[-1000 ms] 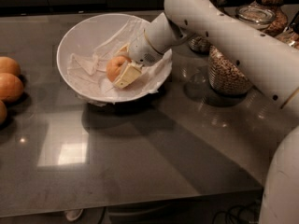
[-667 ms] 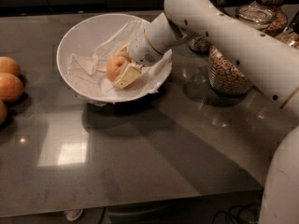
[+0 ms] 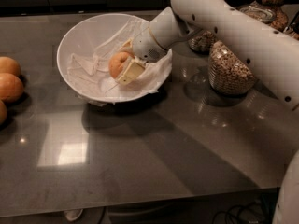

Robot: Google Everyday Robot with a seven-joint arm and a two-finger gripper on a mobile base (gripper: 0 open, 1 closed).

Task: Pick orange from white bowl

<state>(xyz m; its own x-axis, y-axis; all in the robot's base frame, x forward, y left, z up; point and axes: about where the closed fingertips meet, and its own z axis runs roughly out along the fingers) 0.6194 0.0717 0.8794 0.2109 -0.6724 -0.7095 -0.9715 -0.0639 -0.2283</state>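
The white bowl (image 3: 79,36) stands at the back left of the dark table, lined with a wrinkly white sheet. The orange (image 3: 117,63) is inside it, toward its right side. My gripper (image 3: 125,59) reaches down into the bowl from the right, and its cream-coloured fingers (image 3: 131,71) close around the orange, one at the front and one behind. The orange is still low in the bowl, just off the lining.
Three other round orange fruits (image 3: 9,87) lie at the table's left edge. Glass cereal jars (image 3: 229,69) stand to the right of the bowl, under my white arm (image 3: 233,27). The table's front edge runs along the bottom.
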